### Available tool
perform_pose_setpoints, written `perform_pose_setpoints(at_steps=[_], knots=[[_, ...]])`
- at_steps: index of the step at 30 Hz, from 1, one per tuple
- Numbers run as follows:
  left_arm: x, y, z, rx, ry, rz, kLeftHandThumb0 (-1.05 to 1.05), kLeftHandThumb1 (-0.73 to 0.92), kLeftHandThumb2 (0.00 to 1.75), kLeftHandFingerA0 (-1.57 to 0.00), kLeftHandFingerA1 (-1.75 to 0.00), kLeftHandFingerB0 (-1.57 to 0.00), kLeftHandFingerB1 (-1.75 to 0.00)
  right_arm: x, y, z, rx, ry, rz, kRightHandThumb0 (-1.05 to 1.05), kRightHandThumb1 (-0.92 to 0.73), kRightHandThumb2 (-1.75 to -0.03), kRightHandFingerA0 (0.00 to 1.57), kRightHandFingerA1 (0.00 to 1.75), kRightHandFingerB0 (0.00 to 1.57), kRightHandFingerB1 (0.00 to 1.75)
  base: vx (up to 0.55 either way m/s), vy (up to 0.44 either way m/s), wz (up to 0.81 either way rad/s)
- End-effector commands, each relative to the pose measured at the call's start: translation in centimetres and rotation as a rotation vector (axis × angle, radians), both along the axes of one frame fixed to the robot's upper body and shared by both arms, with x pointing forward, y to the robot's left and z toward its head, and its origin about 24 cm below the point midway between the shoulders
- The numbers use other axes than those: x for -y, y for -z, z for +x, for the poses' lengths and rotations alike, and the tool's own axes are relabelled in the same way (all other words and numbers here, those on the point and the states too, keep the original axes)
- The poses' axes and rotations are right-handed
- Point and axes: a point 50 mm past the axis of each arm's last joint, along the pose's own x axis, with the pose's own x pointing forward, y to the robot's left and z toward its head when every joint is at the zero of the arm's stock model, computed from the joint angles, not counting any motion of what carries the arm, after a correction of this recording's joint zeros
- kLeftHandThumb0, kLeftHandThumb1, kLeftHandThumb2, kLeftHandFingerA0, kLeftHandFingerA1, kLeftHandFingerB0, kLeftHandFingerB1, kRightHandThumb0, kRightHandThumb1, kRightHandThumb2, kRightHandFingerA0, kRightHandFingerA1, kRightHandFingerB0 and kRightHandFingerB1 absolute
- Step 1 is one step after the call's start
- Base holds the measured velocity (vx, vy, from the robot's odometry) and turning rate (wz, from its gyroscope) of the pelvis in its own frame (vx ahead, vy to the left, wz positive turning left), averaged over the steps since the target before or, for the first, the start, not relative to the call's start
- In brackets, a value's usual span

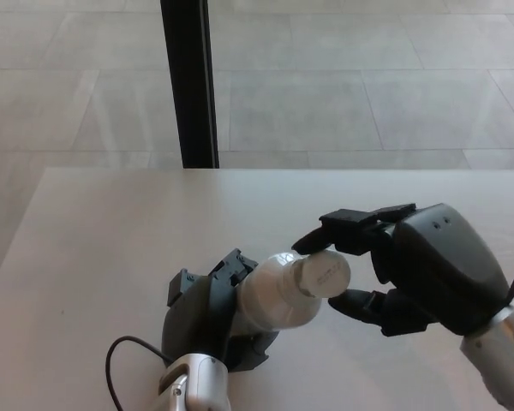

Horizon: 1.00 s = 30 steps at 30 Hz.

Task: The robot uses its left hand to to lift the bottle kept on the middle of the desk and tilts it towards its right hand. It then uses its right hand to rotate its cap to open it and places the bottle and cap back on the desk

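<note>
My left hand (207, 315) is shut on a white bottle (270, 298), held above the desk (111, 240) and tilted so its top points right. The white cap (325, 272) sits at the bottle's mouth, a little out from the shoulder, with a strip of neck showing behind it. My right hand (424, 267) is shut on the cap, one finger over its top edge and the thumb under it. Whether the cap is free of the neck I cannot tell. The bottle's lower half is hidden inside my left hand.
The pale wooden desk stretches across the view, its far edge near the middle of the picture. Beyond it stands a black vertical post (188, 81) on a tiled floor. A black cable (120, 360) loops by my left wrist.
</note>
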Motion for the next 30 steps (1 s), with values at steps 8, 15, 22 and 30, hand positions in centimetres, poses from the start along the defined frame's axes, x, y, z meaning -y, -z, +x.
perform_pose_setpoints(at_steps=[8,15,22,30], knots=[[-6.0,0.1,1.4,-0.178,0.196,0.674,-0.06,0.76,0.73,-0.80,-1.49,-0.77,-1.05,5.8,-0.7,0.9,-0.096,0.172,0.105,-0.24,-0.58,-0.69,0.95,1.48,0.94,0.76,0.00,0.000,0.00],[-7.0,-3.0,3.5,-0.297,0.319,1.302,-0.16,0.55,0.56,-0.84,-1.17,-0.71,-0.55,6.3,2.2,0.8,-0.195,0.219,0.065,-0.28,-0.60,-0.62,0.96,1.49,0.95,0.73,0.00,0.000,0.00],[-5.5,-3.8,4.2,-0.360,0.365,1.470,-0.23,0.50,0.55,-0.84,-1.06,-0.69,-0.54,4.9,5.8,0.7,-0.331,0.228,-0.049,-0.29,-0.64,-0.67,0.93,1.64,0.91,0.73,0.00,0.000,0.00],[-2.3,-3.5,4.2,-0.419,0.379,1.331,-0.54,0.64,0.59,-0.88,-1.17,-0.76,-0.65,4.2,11.0,1.6,-0.554,0.290,-0.272,-0.33,-0.62,-0.64,0.88,1.43,0.92,0.71,0.00,0.000,0.00]])
